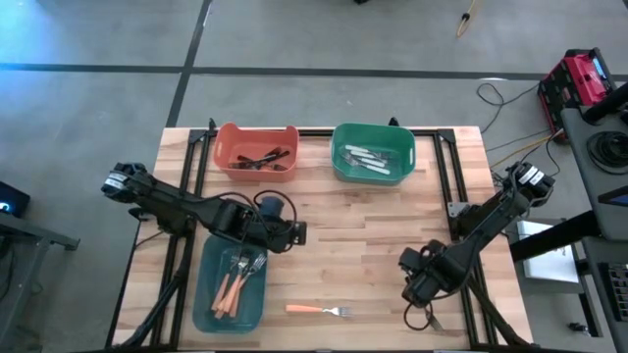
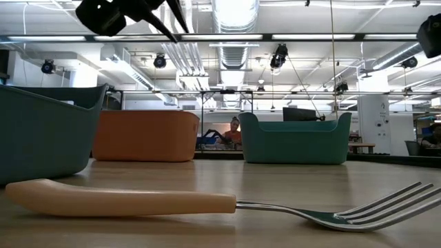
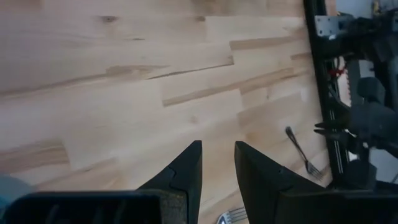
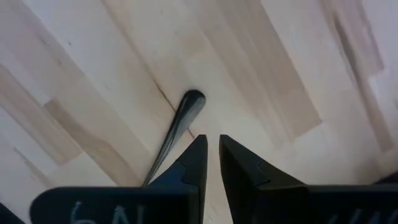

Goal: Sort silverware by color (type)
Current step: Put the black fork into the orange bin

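An orange-handled fork [image 1: 319, 311] lies flat on the wood near the front edge, and fills the foreground of the low view [image 2: 138, 200]. My left gripper [image 1: 294, 233] hangs open above the table, right of the blue bin [image 1: 201, 294], with nothing between its fingers [image 3: 217, 168]. My right gripper [image 1: 412, 284] points down at the front right, shut to a narrow slit [image 4: 212, 146]. A dark fork lies on the wood there [image 3: 301, 152]; its handle [image 4: 180, 121] runs under one finger's edge, not between the two. My right gripper stands over the dark fork's handle [image 4: 171, 146], which passes behind one fingertip [image 4: 193, 158]. That finger does not touch it. The fork lies flat on the table.
At the back stand an orange bin [image 1: 257, 152] with black utensils and a green bin [image 1: 373, 152] with white-handled ones. The blue bin holds orange-handled forks [image 1: 235, 284]. Bare wood lies between the two grippers. A person sits far behind the table [image 2: 234, 131].
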`<move>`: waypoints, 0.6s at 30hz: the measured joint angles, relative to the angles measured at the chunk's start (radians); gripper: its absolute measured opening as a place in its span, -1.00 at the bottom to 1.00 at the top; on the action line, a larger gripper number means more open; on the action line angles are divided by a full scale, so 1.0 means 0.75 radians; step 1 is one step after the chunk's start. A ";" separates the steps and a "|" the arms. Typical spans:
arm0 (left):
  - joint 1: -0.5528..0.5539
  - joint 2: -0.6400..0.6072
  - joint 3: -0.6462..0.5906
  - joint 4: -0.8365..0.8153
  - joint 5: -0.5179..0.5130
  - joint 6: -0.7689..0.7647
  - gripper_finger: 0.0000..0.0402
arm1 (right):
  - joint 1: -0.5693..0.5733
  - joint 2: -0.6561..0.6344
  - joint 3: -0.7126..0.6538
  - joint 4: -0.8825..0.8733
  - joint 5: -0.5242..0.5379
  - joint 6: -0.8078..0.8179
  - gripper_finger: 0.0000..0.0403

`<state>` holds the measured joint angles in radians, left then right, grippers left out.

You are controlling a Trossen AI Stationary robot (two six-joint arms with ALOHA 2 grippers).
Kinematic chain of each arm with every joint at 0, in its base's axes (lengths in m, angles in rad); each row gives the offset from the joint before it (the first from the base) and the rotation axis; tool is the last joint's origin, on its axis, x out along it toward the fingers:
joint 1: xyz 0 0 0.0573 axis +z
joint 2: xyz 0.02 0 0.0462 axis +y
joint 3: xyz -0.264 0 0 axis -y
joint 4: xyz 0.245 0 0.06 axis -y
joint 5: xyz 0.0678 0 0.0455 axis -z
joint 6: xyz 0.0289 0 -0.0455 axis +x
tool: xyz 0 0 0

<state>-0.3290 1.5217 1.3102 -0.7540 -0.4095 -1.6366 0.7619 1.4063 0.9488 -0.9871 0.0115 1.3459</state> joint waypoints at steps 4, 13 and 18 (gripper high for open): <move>0.000 -0.002 0.000 -0.074 0.001 -0.109 -0.62 | -0.018 0.001 0.000 -0.002 0.021 -0.066 -0.84; 0.000 -0.003 0.000 -0.140 0.011 -0.260 -0.62 | -0.072 0.003 0.008 0.002 0.105 -0.211 -0.84; 0.000 -0.003 0.000 -0.156 0.012 -0.320 -0.62 | -0.101 0.003 0.010 -0.002 0.116 -0.272 -0.84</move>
<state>-0.3290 1.5196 1.3102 -0.8711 -0.4007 -1.8766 0.6862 1.4082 0.9565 -0.9888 0.0986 1.1417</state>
